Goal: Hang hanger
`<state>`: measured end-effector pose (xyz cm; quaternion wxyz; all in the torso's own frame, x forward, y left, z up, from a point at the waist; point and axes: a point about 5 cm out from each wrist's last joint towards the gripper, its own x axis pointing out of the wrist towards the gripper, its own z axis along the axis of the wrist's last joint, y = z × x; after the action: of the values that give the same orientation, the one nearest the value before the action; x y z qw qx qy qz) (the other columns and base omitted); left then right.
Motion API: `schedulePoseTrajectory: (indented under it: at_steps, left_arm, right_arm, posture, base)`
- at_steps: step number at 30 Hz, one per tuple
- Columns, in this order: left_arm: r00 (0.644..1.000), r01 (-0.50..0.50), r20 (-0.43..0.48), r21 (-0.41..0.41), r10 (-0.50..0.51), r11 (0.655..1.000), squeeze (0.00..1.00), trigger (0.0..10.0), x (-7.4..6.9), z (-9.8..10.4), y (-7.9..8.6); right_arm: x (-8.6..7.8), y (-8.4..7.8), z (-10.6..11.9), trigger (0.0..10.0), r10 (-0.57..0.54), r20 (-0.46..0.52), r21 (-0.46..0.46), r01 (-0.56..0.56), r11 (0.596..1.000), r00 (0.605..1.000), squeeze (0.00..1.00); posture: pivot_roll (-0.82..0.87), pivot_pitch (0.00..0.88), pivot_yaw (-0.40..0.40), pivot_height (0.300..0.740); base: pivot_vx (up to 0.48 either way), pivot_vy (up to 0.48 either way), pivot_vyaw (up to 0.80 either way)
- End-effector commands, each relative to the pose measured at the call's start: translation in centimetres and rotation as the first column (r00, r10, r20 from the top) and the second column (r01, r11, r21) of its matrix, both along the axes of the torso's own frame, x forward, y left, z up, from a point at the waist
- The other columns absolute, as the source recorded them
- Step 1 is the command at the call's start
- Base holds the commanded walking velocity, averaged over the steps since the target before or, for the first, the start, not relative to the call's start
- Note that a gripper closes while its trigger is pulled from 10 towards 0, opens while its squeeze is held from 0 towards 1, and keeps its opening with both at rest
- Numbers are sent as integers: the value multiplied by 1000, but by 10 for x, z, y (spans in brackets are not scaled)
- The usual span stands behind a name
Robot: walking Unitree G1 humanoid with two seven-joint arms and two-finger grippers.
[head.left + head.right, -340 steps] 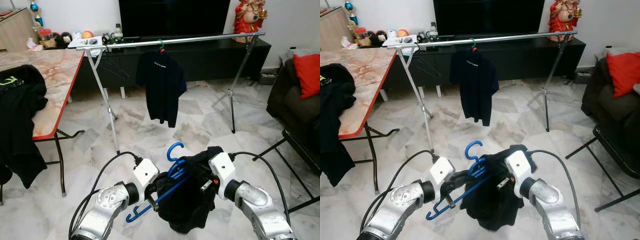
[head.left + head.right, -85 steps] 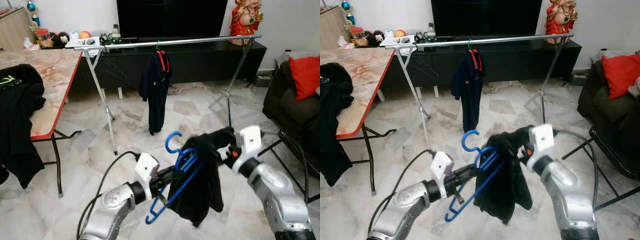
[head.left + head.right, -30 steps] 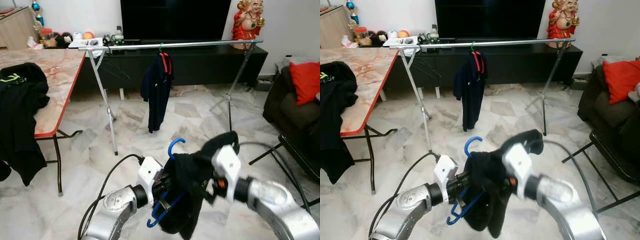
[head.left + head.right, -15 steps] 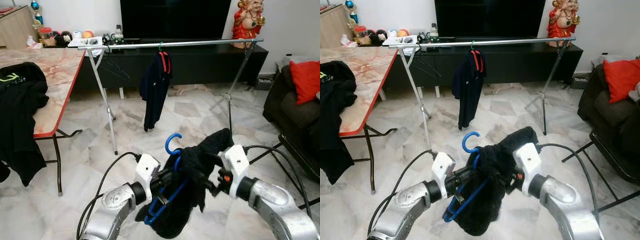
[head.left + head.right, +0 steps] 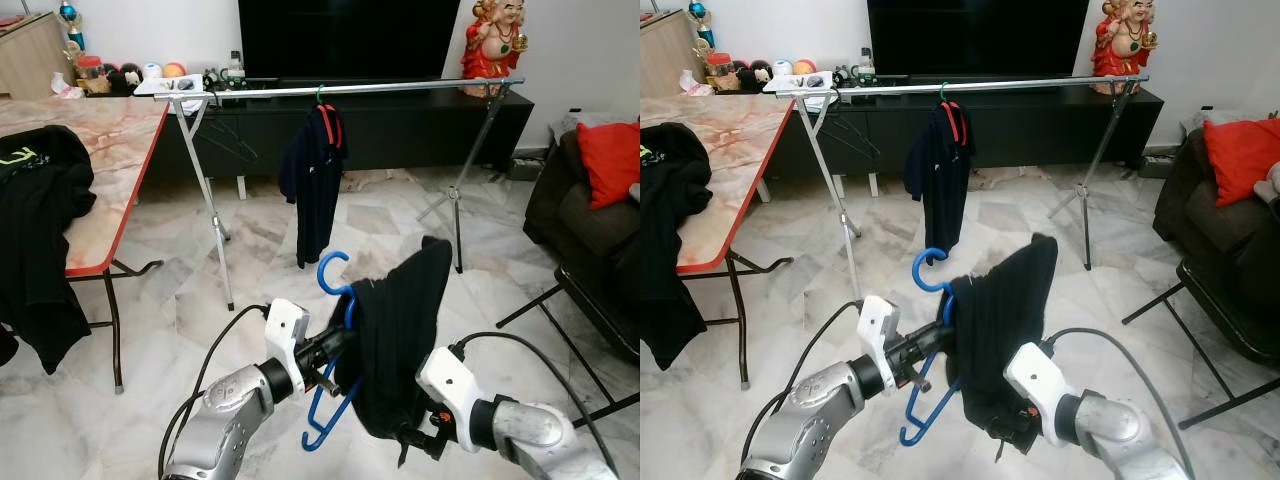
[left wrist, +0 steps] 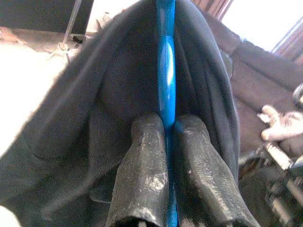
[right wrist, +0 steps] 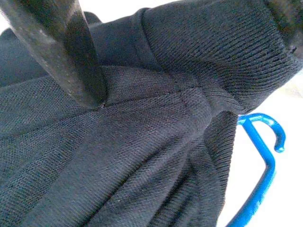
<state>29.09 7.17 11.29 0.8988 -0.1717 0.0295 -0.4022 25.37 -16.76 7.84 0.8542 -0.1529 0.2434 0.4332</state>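
My left gripper is shut on the blue plastic hanger, its fingers pinching the hanger's bar. The hanger stands fairly upright, hook on top, low in front of me. A black shirt is draped over it and hangs straight down. My right gripper is at the shirt's lower hem, open, its spread fingers lying against the cloth. Farther ahead runs the silver clothes rail, with a dark navy shirt hanging near its middle.
A marble-topped table with a red edge stands on the left, with black clothing hanging over it. A black TV cabinet lies behind the rail. A dark sofa with a red cushion and a black frame are on the right.
The left gripper has lifted the hanger more upright. The right gripper has moved to the shirt's hem, and the shirt now hangs straight instead of bunched.
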Motion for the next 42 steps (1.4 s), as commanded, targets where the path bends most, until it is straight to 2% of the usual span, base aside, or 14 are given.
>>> schedulePoseTrajectory:
  at_steps: [1, 6, 10, 12, 17, 18, 24, 27, 31, 33, 36, 39, 41, 42]
  left_arm:
    - [989, -20, 141, -99, 34, 995, 0, 10000, 10, 40, 4]
    - [990, -21, 136, -102, 35, 995, 0, 10000, 9, 41, 5]
    - [990, -23, 133, -104, 37, 994, 0, 10000, 9, 41, 6]
    - [990, -15, 137, -86, 27, 996, 0, 10000, 8, 41, 5]
    - [990, 6, 141, -32, -1, 999, 0, 10000, 6, 36, 2]
    - [990, 16, 141, -4, -15, 1000, 0, 10000, 5, 33, 0]
    - [989, 51, 132, 120, -67, 991, 0, 10000, -1, 19, -4]
    - [988, 61, 131, 160, -82, 985, 0, 10000, -3, 14, -5]
    - [986, 71, 134, 216, -102, 974, 0, 10000, -5, 9, -5]
    - [984, 78, 135, 235, -112, 969, 0, 10000, -6, 7, -5]
    - [984, 78, 135, 236, -112, 969, 0, 10000, -6, 7, -5]
    - [984, 77, 136, 240, -112, 968, 0, 10000, -6, 7, -4]
    - [984, 76, 137, 244, -112, 967, 0, 10000, -6, 6, -3]
    - [984, 76, 137, 244, -112, 967, 0, 10000, -6, 6, -3]
  right_arm:
    - [-12, 0, -18, 10000, 21, -98, -17, -23, 1000, 995, 0]
    - [-12, 0, -21, 10000, 25, -90, -17, -27, 999, 996, 0]
    - [9, -1, -5, 10000, -92, 51, 60, 89, 994, 994, 0]
    - [31, -3, 21, 10000, -241, 173, 203, 205, 958, 955, 0]
    - [47, 0, 65, 10000, -326, 292, 386, 201, 900, 899, 0]
    - [52, 2, 83, 10000, -356, 356, 439, 182, 880, 864, 0]
    - [62, 6, 130, 10000, -452, 394, 626, 127, 770, 800, 0]
    - [61, 11, 138, 10000, -429, 399, 631, 97, 770, 810, 0]
    - [60, 16, 130, 10000, -374, 378, 572, 104, 814, 847, 0]
    - [52, 24, 116, 10000, -252, 347, 494, 53, 868, 903, 0]
    - [47, 26, 103, 10000, -181, 330, 384, 43, 922, 927, 0]
    - [52, 21, 101, 10000, -260, 270, 413, 133, 901, 927, 0]
    - [60, 14, 104, 10000, -376, 185, 494, 245, 834, 908, 0]
    - [60, 14, 104, 10000, -376, 185, 494, 245, 834, 908, 0]
  posture:
    - [24, 29, -21, 740]
    - [30, 35, -21, 740]
    - [31, 38, -19, 740]
    - [30, 38, -18, 740]
    - [29, 37, -17, 740]
    - [29, 37, -17, 740]
    - [29, 38, -17, 740]
    - [27, 39, -18, 740]
    - [27, 39, -20, 740]
    - [27, 39, -20, 740]
    - [27, 39, -20, 740]
    - [26, 41, -22, 740]
    - [26, 42, -20, 740]
    - [26, 42, -20, 740]
  base:
    - [0, 0, 0]
    - [0, 0, 0]
    - [0, 0, 0]
    - [0, 0, 0]
    - [0, 0, 0]
    - [0, 0, 0]
    - [0, 0, 0]
    - [0, 0, 0]
    - [0, 0, 0]
    - [0, 0, 0]
    - [0, 0, 0]
    - [0, 0, 0]
    - [0, 0, 0]
    - [0, 0, 0]
